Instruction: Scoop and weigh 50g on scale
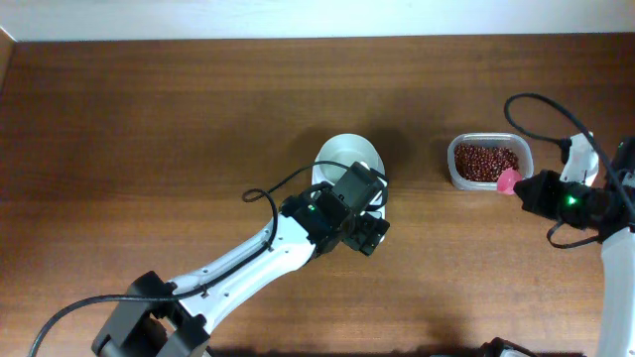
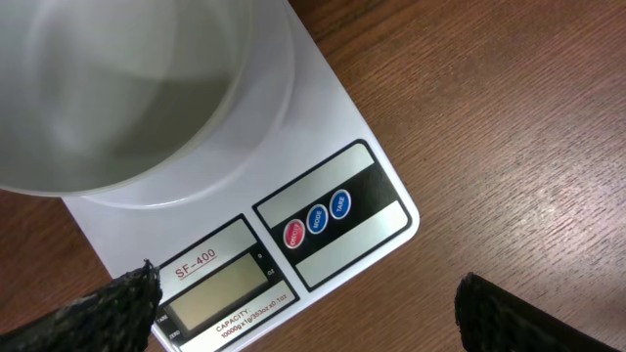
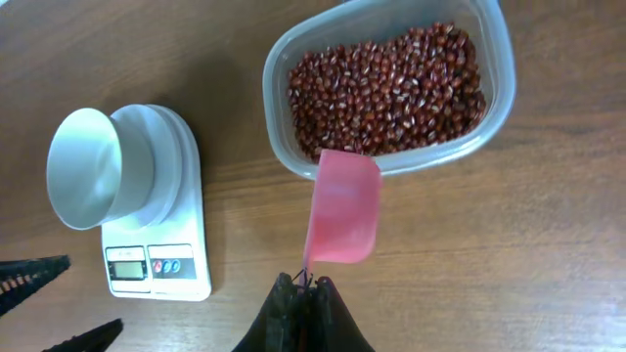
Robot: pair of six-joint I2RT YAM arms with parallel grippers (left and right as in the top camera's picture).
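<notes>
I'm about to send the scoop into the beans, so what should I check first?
1. Grip: right claw shut on the pink scoop: ok.
2. Scoop empty, its lip at the rim of the clear tub: ok.
3. Supply: beans fill the tub well: ok.
4. Target: bowl sits on the scale and is empty: ok.
5. Scale on and zeroed: cannot tell; the display looks blank.
6. Way to the bowl free: not ok; the open left claw hangs over the scale's button end, beside the bowl.
</notes>
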